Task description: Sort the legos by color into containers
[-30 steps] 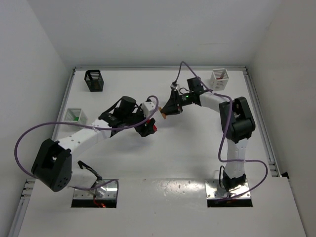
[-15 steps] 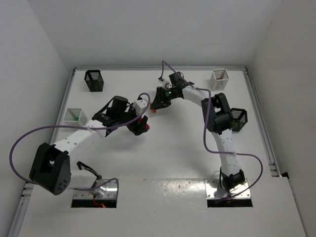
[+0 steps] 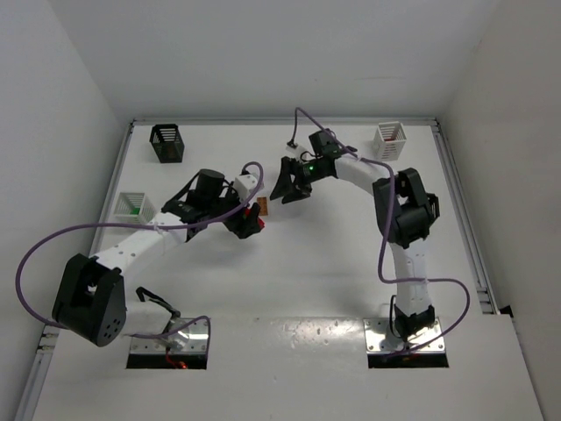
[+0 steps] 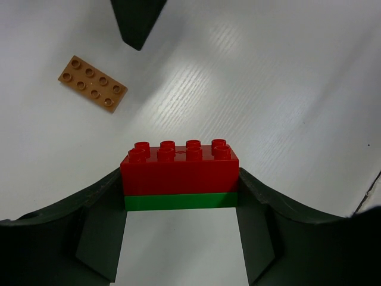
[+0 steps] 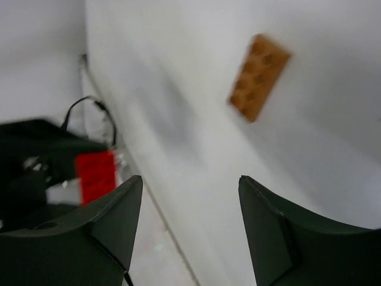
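My left gripper (image 3: 252, 221) is shut on a red brick joined to a thin green plate (image 4: 178, 176) and holds it over the table's middle. The red brick also shows in the top view (image 3: 257, 220) and, blurred, in the right wrist view (image 5: 95, 176). A flat orange-brown plate (image 3: 263, 208) lies on the table between the two grippers; it also shows in the left wrist view (image 4: 92, 83) and the right wrist view (image 5: 259, 77). My right gripper (image 3: 281, 190) is open and empty just right of it, jaws wide apart (image 5: 189, 182).
A black basket (image 3: 166, 143) stands at the back left. A white basket (image 3: 134, 206) with something green inside stands at the left. A white basket (image 3: 389, 140) stands at the back right. The right arm's elbow (image 3: 410, 209) covers the right side.
The right gripper has let go of the orange-brown plate, which now lies on the table, and has drawn back to the right. The left gripper moved left with the red brick.
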Motion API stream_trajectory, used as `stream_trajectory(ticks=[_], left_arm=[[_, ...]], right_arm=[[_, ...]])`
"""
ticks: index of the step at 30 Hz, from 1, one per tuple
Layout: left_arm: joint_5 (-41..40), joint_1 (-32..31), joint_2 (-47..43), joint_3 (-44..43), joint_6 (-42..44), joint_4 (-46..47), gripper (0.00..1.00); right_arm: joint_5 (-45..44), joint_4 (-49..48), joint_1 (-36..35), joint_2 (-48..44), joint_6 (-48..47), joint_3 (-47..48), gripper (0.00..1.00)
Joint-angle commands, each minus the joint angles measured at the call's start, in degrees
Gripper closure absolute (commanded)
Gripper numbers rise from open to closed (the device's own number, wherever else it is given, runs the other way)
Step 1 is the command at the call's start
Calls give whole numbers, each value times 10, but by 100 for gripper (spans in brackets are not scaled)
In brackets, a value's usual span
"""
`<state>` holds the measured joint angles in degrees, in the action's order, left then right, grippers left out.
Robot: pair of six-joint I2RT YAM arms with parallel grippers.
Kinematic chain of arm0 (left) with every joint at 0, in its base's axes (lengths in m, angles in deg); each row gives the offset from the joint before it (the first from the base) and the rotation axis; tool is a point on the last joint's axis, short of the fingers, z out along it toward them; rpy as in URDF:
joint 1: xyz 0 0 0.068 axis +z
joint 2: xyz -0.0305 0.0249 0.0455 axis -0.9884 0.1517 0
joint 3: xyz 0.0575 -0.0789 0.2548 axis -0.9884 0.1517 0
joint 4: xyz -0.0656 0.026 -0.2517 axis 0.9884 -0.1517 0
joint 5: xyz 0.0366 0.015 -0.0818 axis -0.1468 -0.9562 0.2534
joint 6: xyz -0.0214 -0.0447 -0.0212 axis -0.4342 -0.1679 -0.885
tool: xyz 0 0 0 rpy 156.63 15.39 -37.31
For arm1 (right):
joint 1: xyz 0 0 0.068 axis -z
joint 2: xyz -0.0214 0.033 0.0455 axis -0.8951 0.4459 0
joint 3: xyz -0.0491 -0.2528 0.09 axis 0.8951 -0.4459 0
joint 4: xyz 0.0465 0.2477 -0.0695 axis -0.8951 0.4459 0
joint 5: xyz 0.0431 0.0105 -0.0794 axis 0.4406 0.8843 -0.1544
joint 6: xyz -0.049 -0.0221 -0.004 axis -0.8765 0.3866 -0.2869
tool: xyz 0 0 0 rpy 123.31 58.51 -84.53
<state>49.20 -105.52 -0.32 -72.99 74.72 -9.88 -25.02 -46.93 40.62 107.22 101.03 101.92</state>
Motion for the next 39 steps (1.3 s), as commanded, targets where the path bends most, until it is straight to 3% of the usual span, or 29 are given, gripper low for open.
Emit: stream_trajectory(ticks=[1,6,10,13,30,35,39], left_arm=[[12,7,-13,-5,-7,22,78],[22,7,-13,-5,-12,28,78],[22,7,-13,-5,-12,28,78],[22,7,-13,-5,-12,28,78],[39,7,-19,-15,-17,28,78],[39,7,-19,-15,-17,28,78],[39,7,-19,-15,-17,28,78]], right_arm=[[112,-2,-18,-80,-19,-49,34],[168,-137,-54,-112,106,-140,34],[185,-151,-65,-107,131,-140,33],[190,-169,-76,-107,149,-146,26],[204,-240,-76,-54,220,-165,28],[211,-270,-70,-49,241,-171,41],[216,-307,-70,-55,261,-183,59]])
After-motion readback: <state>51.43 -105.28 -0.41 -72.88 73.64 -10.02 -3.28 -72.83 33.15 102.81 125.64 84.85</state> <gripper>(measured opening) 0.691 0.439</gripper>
